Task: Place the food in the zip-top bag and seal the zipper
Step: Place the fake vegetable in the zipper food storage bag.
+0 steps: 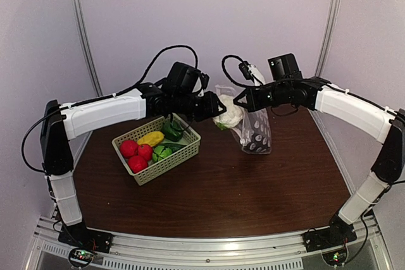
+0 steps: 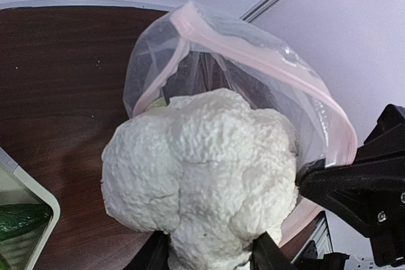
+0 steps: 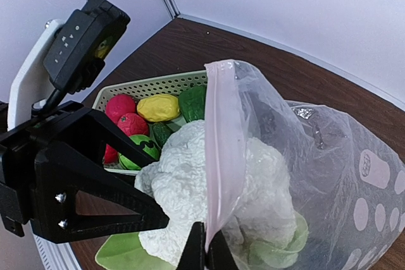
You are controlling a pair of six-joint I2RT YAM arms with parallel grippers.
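The left gripper (image 2: 212, 258) grasps the white cauliflower (image 2: 202, 169), its two black fingers (image 2: 158, 254) set partway apart against either side. The cauliflower sits at the mouth of the zip-top bag (image 2: 253, 86), partly inside, with its green leaves underneath. The right gripper (image 3: 204, 251) is pinched tight on the pink zipper (image 3: 224, 150) strip at one side of the mouth, holding the bag up. The bag hangs with its long axis roughly upright. Its mouth is at the top, turned toward the left arm, and its dotted lower end reaches down to the dark wood table (image 1: 253, 188). To its left, a pale green basket (image 1: 166, 167) holds red fruits (image 1: 136, 154), a yellow piece (image 1: 150, 138) and green vegetables (image 1: 162, 152).
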